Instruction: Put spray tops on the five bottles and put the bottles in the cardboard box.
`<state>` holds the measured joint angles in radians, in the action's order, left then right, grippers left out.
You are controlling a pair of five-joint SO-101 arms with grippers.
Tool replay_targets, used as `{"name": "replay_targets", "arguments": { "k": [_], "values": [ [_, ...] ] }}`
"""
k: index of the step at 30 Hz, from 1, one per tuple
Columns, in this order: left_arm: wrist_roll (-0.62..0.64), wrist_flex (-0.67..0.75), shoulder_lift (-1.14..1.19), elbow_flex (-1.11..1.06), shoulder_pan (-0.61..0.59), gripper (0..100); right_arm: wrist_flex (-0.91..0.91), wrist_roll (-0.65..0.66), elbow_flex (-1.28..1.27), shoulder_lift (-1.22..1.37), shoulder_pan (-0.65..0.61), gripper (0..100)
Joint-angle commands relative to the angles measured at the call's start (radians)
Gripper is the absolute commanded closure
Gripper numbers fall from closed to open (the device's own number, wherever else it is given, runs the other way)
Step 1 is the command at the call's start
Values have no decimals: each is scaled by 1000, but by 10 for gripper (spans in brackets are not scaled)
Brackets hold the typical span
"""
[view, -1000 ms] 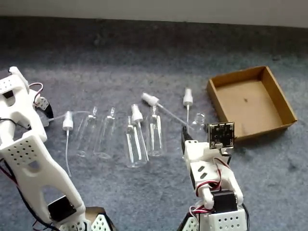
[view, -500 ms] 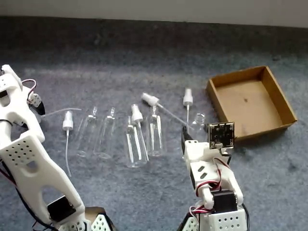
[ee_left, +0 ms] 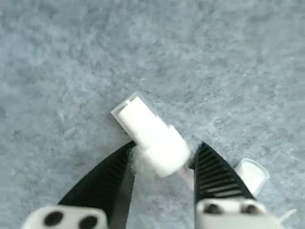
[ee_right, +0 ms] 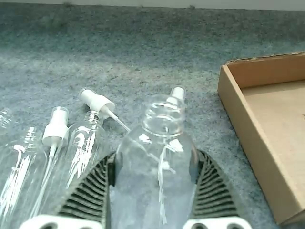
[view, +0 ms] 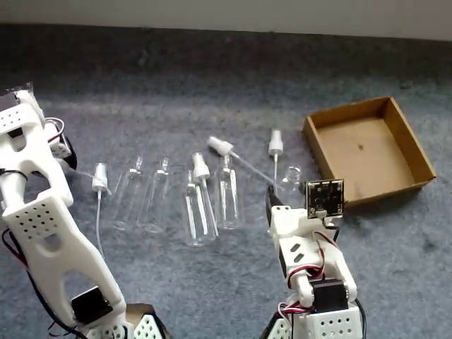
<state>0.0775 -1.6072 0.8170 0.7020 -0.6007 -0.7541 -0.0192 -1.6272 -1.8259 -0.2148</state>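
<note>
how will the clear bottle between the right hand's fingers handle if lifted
The clear bottle looks empty and thin-walled, so probably light. Its smooth round body could twist or slip in the right hand, though the ribbed fingers should help.

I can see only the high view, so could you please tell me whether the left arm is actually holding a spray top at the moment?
Observer: Yes. In the left wrist view the left pincer is shut on a white spray top, with its jaws pressing on either side of the top's body.
Operator: Thank you. Is the bottle in front of the right arm gripped too, or just standing there?
Observer: It is gripped. In the right wrist view the right pincer clamps the clear bottle around its body, with the open neck sticking out beyond the jaws.
</note>
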Motion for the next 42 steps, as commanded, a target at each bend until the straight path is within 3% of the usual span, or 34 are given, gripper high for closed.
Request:
{"name": "replay_targets", "arguments": {
  "k": [1,4,11,17,20,24,33,42],
  "values": [
    [-238,58,-10,42,35,973,-1,-2,15,-12,4,961],
    [-347,54,-10,42,38,972,-1,-2,15,-12,4,961],
    [-354,40,-10,42,35,964,-1,-2,15,-12,4,961],
    [-354,-98,-10,42,33,712,-1,-2,12,-12,4,961],
    [-354,-101,-12,42,33,656,-1,-2,12,-12,4,961],
    [-293,-101,-12,42,33,681,1,-2,12,-12,4,961],
    [121,-103,-12,19,33,790,1,-2,12,-12,4,961],
    [149,-71,-12,-56,41,954,1,-2,12,-12,4,961]
  ]
}}
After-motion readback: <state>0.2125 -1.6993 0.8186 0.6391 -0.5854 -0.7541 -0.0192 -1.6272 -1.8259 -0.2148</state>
